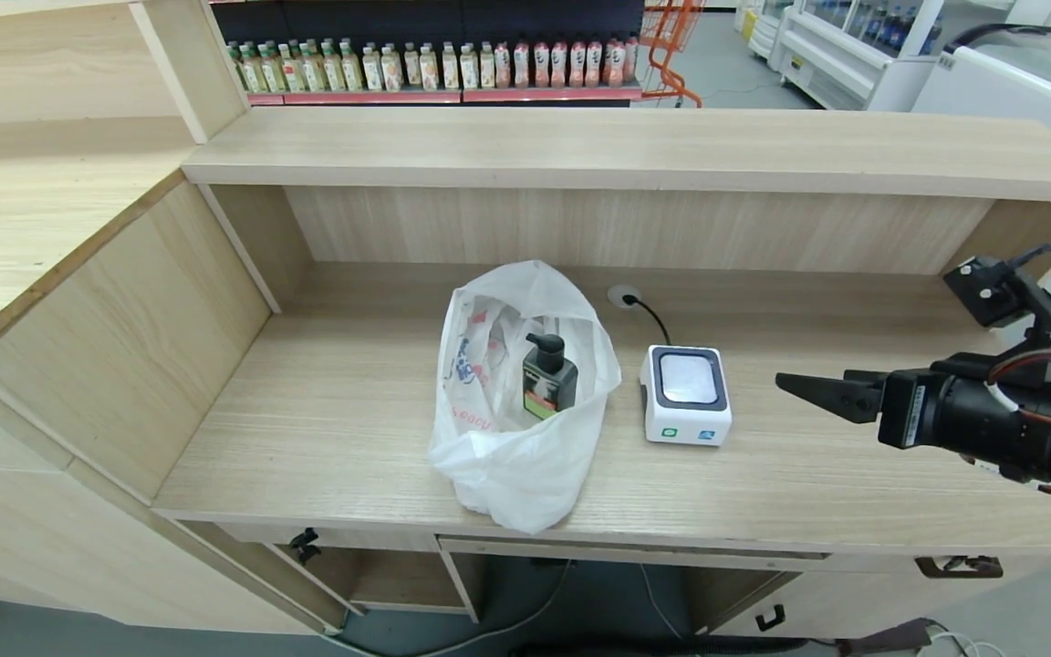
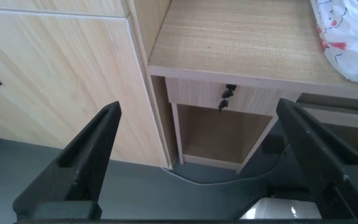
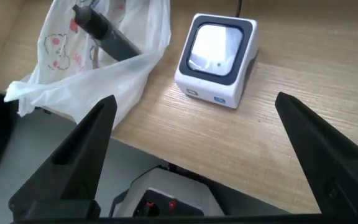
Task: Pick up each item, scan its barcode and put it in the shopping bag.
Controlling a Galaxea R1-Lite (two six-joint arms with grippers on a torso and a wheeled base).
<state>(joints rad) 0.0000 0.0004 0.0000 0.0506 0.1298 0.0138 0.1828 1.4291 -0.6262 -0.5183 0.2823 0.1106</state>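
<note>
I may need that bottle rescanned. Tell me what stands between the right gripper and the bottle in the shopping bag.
The scanner stands on the counter directly between the right gripper and the shopping bag. Beyond it, the bag's plastic wall rises beside the bottle, whose pump top shows through the open mouth.

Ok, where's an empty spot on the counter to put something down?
Lots of bare counter lies between the side wall and the bag. More lies right of the scanner, under the open right gripper. Crowded: the thin gap between bag and scanner, and behind the scanner where its cable runs.
</note>
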